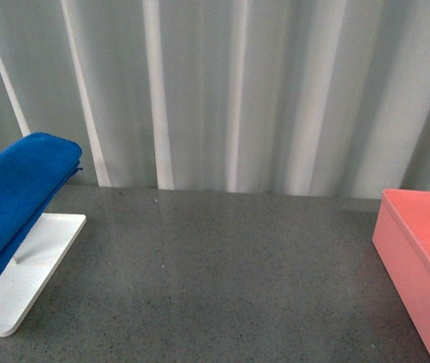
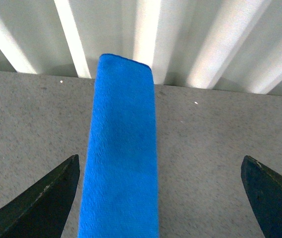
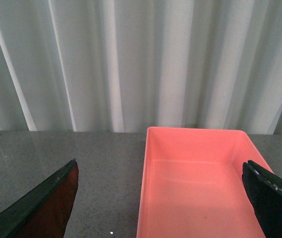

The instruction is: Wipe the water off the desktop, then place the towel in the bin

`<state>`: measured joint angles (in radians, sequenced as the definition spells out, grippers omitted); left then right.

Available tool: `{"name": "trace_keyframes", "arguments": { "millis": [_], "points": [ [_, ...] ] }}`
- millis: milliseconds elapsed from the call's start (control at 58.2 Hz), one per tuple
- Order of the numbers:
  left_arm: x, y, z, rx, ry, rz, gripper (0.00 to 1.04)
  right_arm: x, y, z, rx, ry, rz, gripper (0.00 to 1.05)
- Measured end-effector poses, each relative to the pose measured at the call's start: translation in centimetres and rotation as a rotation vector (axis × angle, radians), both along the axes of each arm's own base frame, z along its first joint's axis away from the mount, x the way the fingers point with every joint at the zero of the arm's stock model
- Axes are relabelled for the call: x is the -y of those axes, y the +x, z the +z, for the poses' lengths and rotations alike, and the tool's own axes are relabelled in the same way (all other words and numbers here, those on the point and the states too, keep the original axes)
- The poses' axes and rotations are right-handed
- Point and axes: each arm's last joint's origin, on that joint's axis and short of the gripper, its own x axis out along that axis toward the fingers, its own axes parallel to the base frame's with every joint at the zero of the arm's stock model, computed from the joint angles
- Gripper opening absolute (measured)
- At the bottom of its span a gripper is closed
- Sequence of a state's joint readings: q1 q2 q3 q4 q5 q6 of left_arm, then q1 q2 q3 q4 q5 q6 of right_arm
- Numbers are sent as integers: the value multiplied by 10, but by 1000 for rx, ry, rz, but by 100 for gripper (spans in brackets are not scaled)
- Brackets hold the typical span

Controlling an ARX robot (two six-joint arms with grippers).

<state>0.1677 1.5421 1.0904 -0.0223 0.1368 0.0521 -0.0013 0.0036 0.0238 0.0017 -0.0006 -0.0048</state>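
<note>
The towel [image 1: 18, 189] is hanging over a white rack [image 1: 41, 257] at nine o'clock on the desktop [image 1: 222, 272], untouched. Your left gripper [image 2: 159, 163] is hovering at it, jaws spread wide. Your right gripper [image 3: 160, 166], also spread, is facing the bin [image 1: 411, 249] at four o'clock. You are seemingly starting the pick-up; next, straddle the fold and close.

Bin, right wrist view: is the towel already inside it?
No, the bin shows only its bare pink walls and floor, with nothing blue inside it.
</note>
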Motion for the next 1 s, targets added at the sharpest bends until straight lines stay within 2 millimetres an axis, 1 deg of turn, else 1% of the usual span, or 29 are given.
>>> {"name": "trace_keyframes", "arguments": {
  "millis": [34,155,275,327,464,602,860,997],
  "points": [
    [-2,14,-2,-21,18,-7,98,0,0,0,0,0,0,98],
    [-5,48,-11,-95,122,-18,98,0,0,0,0,0,0,98],
    [-7,76,-24,-152,192,-35,98,0,0,0,0,1,0,98],
    [-6,84,-32,-171,220,-45,98,0,0,0,0,1,0,98],
    [-3,98,-52,-216,286,-59,98,0,0,0,0,2,0,98],
    [1,106,-71,-255,283,-71,98,0,0,0,0,2,0,98],
    [-2,117,-93,-281,248,7,98,0,0,0,0,2,0,98],
    [-3,120,-98,-270,235,35,98,0,0,0,0,2,0,98]
  ]
}}
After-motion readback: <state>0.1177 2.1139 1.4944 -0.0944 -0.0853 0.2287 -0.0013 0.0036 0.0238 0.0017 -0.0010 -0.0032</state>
